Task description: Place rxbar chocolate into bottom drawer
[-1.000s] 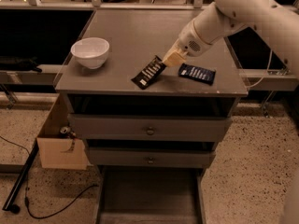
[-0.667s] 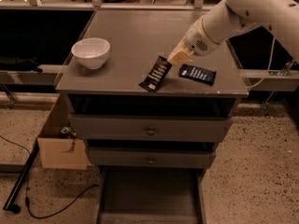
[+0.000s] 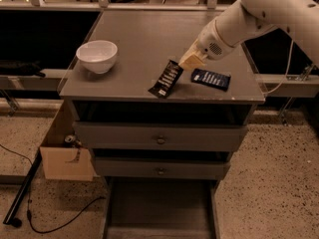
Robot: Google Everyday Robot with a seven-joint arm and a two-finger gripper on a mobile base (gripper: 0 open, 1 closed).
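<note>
**Hazard: end-grip slip before the drawer**

I see the gripper [image 3: 192, 60] over the front right of the cabinet top [image 3: 144, 39], opening at the upper end of the rxbar chocolate [image 3: 166, 78]. The bar hangs tilted toward 7 o'clock, near the front edge. Risk: with the gripper opening at one end only, as far as I can tell, it may pivot or slip out during descent and miss the bottom drawer [image 3: 159, 208], open at 6 o'clock. The bar is flat and dark-wrapped with pale lettering. The blue bar [image 3: 211, 79] lies at its 3 o'clock.
</note>
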